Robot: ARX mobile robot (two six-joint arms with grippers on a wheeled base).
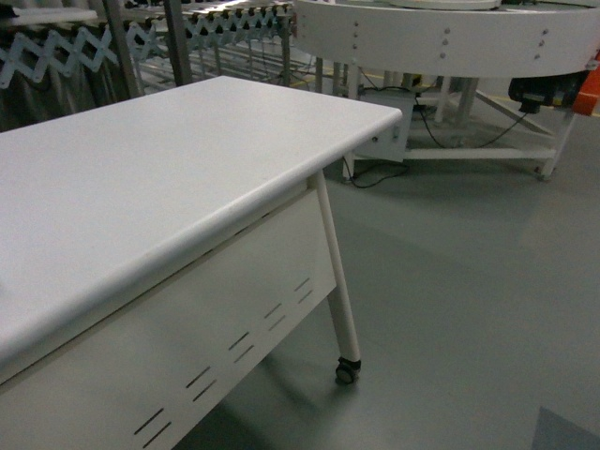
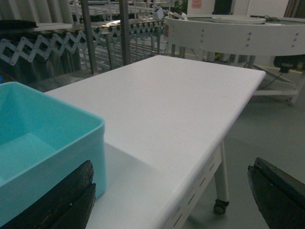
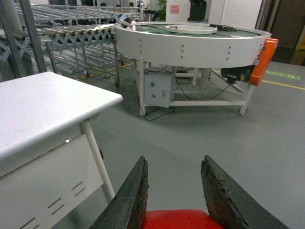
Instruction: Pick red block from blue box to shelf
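Showing only the white table [image 1: 141, 187] across the frame's left, head view lacks block and grippers. Left wrist: left gripper [image 2: 171, 200] spread, empty; blue box [image 2: 43, 143] lower left. Right wrist: right gripper [image 3: 174, 191] clamps red block [image 3: 176, 219] at bottom centre, probably for carrying; shelf unseen.

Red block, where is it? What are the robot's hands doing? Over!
Right end effector shut on red block. Left end effector open beside blue box. Shelf not visible.
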